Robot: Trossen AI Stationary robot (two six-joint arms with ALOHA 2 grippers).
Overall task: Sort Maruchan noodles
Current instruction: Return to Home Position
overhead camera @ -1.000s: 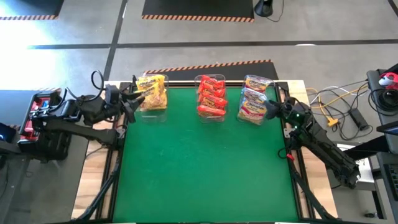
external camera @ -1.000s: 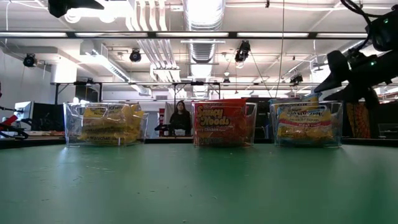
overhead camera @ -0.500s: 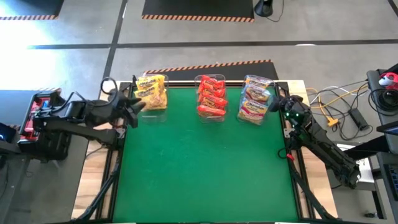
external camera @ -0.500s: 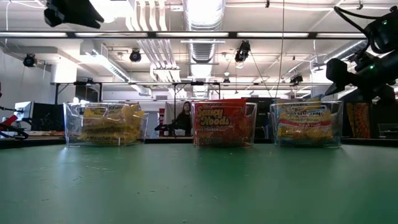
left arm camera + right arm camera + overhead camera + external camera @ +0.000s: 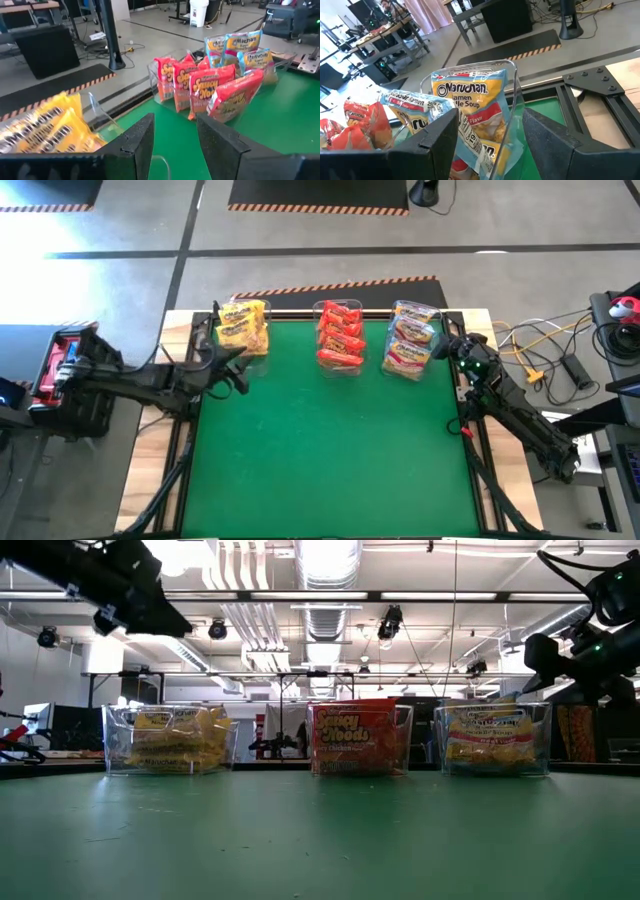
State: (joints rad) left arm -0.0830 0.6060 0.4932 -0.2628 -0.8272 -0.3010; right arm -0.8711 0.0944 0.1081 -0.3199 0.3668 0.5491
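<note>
Noodles: all in bins. L gripper spread, empty, just drawn off yellow packs; R gripper spread, empty. Sort prob. done.

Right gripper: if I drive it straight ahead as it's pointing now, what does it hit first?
Most likely the clear wall of the right bin, directly ahead of the open right gripper, with the pale Maruchan packets just behind it. Depth is hard to judge.
</note>
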